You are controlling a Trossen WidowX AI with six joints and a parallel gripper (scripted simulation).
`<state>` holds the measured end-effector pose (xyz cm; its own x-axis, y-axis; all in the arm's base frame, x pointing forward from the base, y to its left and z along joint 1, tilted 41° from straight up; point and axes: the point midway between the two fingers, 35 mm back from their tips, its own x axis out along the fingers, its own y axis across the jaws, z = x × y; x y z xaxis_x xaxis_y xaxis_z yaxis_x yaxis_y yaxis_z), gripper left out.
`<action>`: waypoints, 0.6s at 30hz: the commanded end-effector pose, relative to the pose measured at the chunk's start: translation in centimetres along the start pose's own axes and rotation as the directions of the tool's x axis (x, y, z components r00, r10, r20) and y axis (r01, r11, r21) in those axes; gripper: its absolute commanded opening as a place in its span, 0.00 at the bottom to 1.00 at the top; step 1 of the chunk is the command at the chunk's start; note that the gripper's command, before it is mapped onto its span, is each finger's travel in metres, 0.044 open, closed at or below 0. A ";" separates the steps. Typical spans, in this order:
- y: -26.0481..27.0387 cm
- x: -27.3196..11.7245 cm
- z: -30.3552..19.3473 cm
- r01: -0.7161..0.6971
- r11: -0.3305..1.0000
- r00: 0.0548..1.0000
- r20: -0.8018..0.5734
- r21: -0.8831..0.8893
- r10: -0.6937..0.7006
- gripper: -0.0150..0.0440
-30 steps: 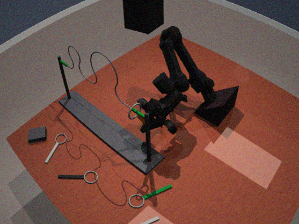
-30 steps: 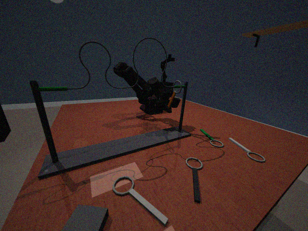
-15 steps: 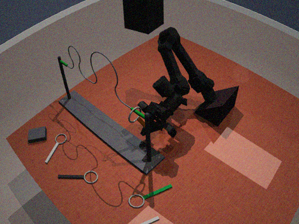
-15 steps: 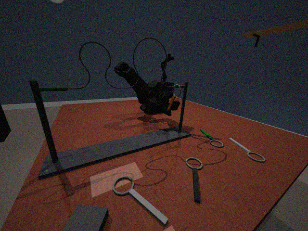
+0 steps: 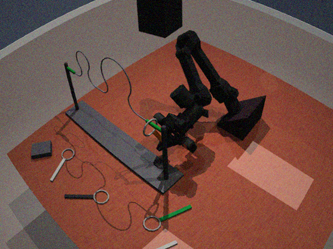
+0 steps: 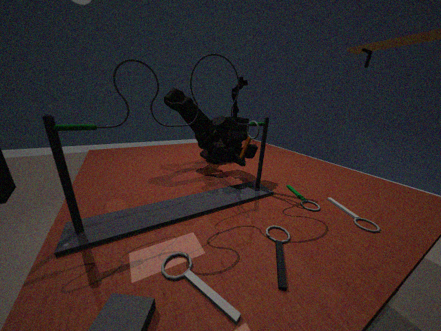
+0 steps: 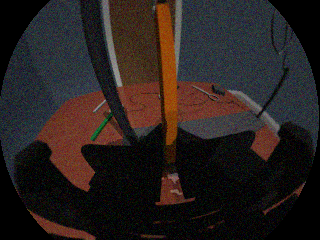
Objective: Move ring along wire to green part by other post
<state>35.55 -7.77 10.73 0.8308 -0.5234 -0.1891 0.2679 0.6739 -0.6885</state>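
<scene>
The ring [image 5: 144, 128] [image 6: 258, 129] is around the green part [image 5: 157, 126] [image 6: 262, 123] beside the near post [image 5: 164, 161] [image 6: 262, 156], towards that part's inner end. Whether ring and wire touch is too small to tell. The orange handle [image 5: 157, 134] [image 6: 245, 146] [image 7: 168, 75] slants down from the ring. My gripper [image 5: 161, 140] [image 6: 242, 156] [image 7: 164, 126] is shut on the handle's lower part. The thin grey wire [image 5: 130, 88] [image 6: 213, 54] winds in tall bends to the other green part [image 5: 70, 70] [image 6: 75, 127] at the far post [image 5: 71, 88] [image 6: 64, 174].
The grey base [image 5: 106, 137] [image 6: 160, 215] carries both posts. Loose rings with a green handle [image 5: 176, 213] [image 6: 295, 192], a black handle [image 5: 79, 196] [image 6: 280, 265] and white handles lie on the table. A grey block [image 5: 41, 149] [image 6: 124, 312] lies near the far post's end.
</scene>
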 end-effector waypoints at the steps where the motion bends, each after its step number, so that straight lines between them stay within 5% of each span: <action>1: 0.1 0.0 0.0 -0.003 1.000 1.000 0.002 -0.004 0.003 0.00; 13: 0.0 -0.2 0.0 0.000 1.000 1.000 0.000 0.000 0.000 0.53; 18: 0.0 -1.3 0.1 -0.002 1.000 1.000 -0.001 -0.001 0.002 0.53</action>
<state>35.07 -7.41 10.88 0.8305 -0.5232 -0.1910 0.2647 0.6725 -0.6911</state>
